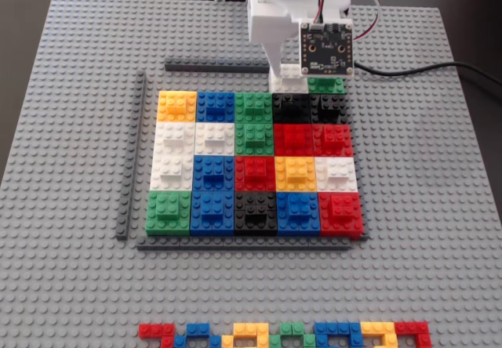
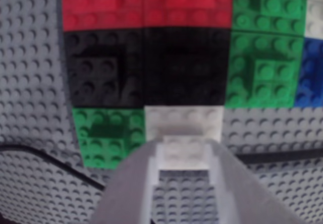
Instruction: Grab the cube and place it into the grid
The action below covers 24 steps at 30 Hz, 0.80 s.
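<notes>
The cube [image 2: 184, 120] is a white square block with a small raised brick on top. It lies just past the grid's [image 1: 255, 172] far edge, against the black blocks and beside a green block [image 2: 108, 133] of the same shape. In the fixed view the cube [image 1: 285, 71] shows only partly under the white arm. My gripper [image 2: 184, 151] reaches down over it, its two fingers pressed on either side of the raised brick. The fixed view shows the gripper [image 1: 286, 67] at the grid's back edge. Whether the cube is lifted off the plate is unclear.
The light grey baseplate [image 1: 70, 285] carries dark grey strips along the left [image 1: 133, 160], back [image 1: 216, 67] and front [image 1: 243, 246] of the grid. A thin strip of coloured bricks [image 1: 286, 335] lies at the front edge. A black cable [image 1: 439, 67] runs off right.
</notes>
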### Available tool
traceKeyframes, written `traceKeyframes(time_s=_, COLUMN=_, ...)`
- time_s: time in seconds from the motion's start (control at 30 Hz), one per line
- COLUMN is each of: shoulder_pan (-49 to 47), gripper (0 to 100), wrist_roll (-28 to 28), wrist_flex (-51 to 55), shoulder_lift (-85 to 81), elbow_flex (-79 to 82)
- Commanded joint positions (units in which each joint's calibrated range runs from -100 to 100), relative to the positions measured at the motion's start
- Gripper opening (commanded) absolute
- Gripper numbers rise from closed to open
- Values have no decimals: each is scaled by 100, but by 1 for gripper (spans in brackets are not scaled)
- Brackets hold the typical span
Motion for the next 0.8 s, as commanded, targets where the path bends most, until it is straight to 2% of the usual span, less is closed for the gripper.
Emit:
traceKeyframes(time_s=0.0, shoulder_pan=19, gripper=1, wrist_roll=24, wrist_flex=-149, shoulder_lift=-69, elbow_flex=-349)
traceKeyframes(time_s=0.37, shoulder_pan=71, gripper=2, wrist_roll=68, wrist_flex=-169, shoulder_lift=-112, elbow_flex=-223)
traceKeyframes(time_s=0.77, shoulder_pan=159, gripper=12, wrist_roll=63, wrist_flex=-115, shoulder_lift=-284, elbow_flex=-132)
